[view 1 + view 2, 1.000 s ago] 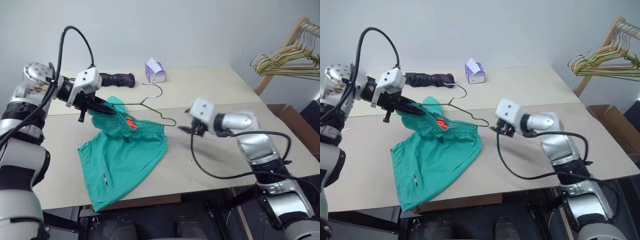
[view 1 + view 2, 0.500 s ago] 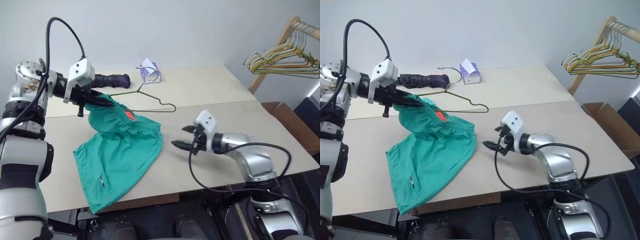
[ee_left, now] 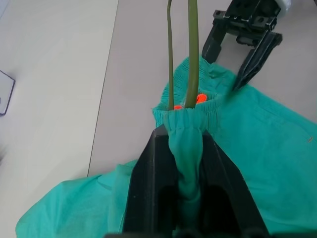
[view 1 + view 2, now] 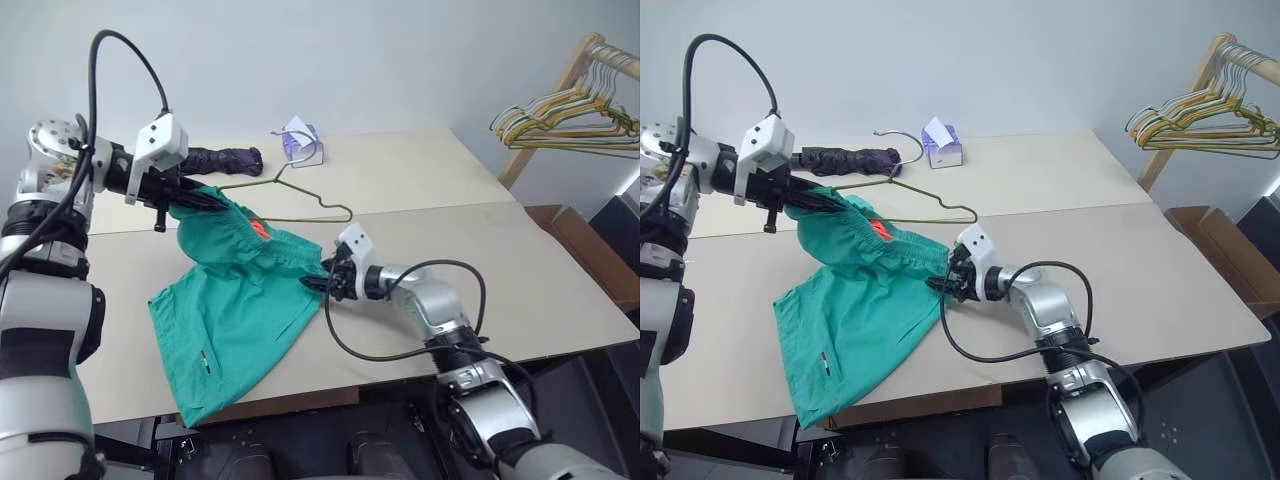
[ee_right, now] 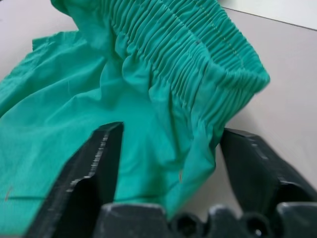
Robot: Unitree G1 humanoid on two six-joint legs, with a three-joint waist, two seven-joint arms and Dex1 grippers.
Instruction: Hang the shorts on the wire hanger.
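The teal shorts (image 4: 240, 310) lie spread on the table (image 4: 430, 180), with one end of the waistband lifted. My left gripper (image 4: 205, 200) is shut on that bunched waistband (image 3: 184, 136). The olive wire hanger (image 4: 300, 205) sticks out of the waistband by the left gripper, level above the table, its hook (image 4: 310, 152) towards the back. My right gripper (image 4: 318, 283) is low at the waistband's other corner. It is open, with one finger on each side of the gathered cloth (image 5: 198, 74).
A dark purple folded umbrella (image 4: 222, 158) and a small tissue box (image 4: 298, 145) sit at the back of the table. A wooden rack with a bunch of hangers (image 4: 570, 115) stands at the far right, and a cardboard box (image 4: 575, 235) is below it.
My right gripper has swung left and down from beside the hanger's end to the waistband's corner, and its fingers now straddle the cloth. The left gripper has kept its hold.
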